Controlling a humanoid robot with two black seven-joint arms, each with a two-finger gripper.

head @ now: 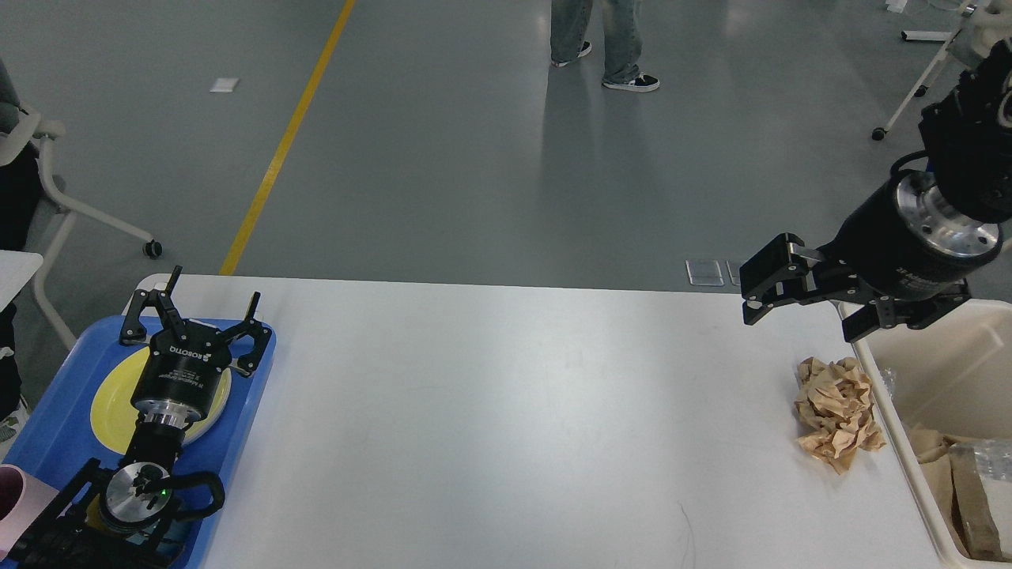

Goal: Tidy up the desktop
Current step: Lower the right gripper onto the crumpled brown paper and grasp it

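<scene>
The white desktop [514, 411] fills the lower view. A crumpled brown paper ball [838, 412] lies on it near the right edge, beside the cream bin [879, 387]. My right gripper [800, 316] is open and empty, held in the air above the table's far right corner, up and slightly left of the paper ball. My left gripper [198, 312] is open and empty over the yellow plate [111, 399] on the blue tray [55, 423] at the table's left end.
The bin holds brown paper and clear plastic [961, 482]. A pink cup [16, 494] stands at the tray's near corner. A person's legs [605, 39] stand on the floor beyond the table. Chairs stand at far left and far right.
</scene>
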